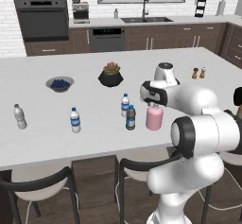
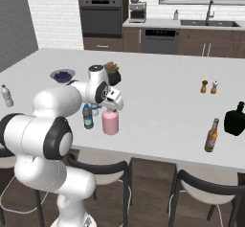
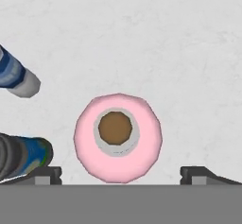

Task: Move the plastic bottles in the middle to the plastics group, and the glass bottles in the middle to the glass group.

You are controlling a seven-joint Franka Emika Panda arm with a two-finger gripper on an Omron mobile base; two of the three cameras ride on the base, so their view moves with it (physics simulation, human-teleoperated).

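Gripper (image 3: 121, 173) hovering spread wide over the pink bottle (image 3: 118, 138)

The bottle is standing on the white counter (image 3: 156, 38), probably untouched, with the two blue-labelled bottles (image 1: 128, 111) sitting just beside it.

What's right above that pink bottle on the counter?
The robot's tool hangs open over the pink bottle, looking down on its brown cap. The counter under the bottle is bare.

The arm (image 1: 198, 119) reaches forward, jaws wide open.
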